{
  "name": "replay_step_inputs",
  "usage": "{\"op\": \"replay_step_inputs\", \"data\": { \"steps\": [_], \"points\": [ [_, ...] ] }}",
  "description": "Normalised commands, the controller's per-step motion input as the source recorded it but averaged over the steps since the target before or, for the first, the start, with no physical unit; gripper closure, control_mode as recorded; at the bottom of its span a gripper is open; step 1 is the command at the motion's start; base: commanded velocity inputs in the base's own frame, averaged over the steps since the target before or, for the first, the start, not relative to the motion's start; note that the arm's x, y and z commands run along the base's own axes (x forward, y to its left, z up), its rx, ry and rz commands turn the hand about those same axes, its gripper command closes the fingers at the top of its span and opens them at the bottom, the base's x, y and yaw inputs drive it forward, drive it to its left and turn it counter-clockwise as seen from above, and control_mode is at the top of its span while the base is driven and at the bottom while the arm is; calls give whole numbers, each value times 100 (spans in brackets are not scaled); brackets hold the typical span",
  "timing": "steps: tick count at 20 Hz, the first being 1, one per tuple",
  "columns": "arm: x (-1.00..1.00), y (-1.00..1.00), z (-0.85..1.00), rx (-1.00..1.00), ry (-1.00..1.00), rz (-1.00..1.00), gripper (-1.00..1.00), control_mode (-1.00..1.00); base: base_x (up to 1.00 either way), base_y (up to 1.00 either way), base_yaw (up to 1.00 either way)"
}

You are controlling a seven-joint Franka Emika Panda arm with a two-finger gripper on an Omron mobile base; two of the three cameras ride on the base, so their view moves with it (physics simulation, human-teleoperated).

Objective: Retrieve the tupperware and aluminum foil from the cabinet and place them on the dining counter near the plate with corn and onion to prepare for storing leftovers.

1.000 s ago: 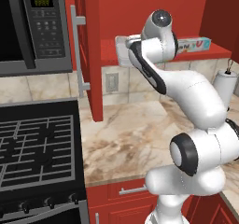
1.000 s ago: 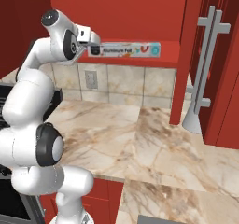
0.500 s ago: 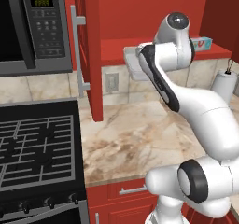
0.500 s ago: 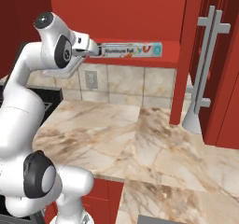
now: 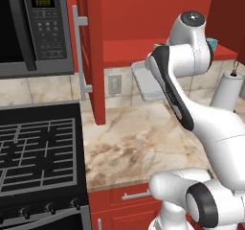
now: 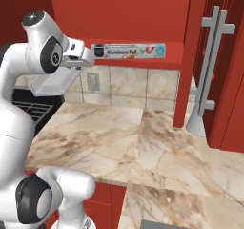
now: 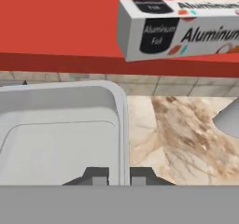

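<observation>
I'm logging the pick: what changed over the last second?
The arm pulled the tupperware out from the cabinet shelf, away from the aluminum foil; it now hangs over the counter, the gripper shut on its rim. The foil box stayed on the shelf.

Marbled countertop (image 6: 143, 142), tiled backsplash (image 6: 138, 87)

Tupperware (image 7: 60, 134): pale grey-white, rim pinched between the closed gripper (image 7: 119, 174) fingertips. Aluminum foil (image 7: 182, 29): boxed, lying on red cabinet (image 7: 56, 27) shelf, upper right. Marbled countertop (image 7: 177, 139) below, beyond the container.
</observation>
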Motion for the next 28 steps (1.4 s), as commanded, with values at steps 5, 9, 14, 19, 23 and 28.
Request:
{"op": "replay_step_inputs", "data": {
  "steps": [5, 9, 14, 19, 23, 28],
  "points": [
    [-76, 0, -77, 0, 0, 0, 100, -100, 0, 0, 0],
    [-46, 0, -67, 0, -1, 0, 100, -100, 0, 0, 0],
    [-23, -18, -25, 0, -9, 0, 100, -100, 0, 0, 0],
    [-31, -27, -2, 0, -3, 0, 100, -100, 0, 0, 0],
    [-43, -9, 0, 0, 0, 1, 100, 100, -22, 0, 4],
    [0, 0, 0, 0, 0, 0, 100, 100, -99, 18, 37]
  ]
}}
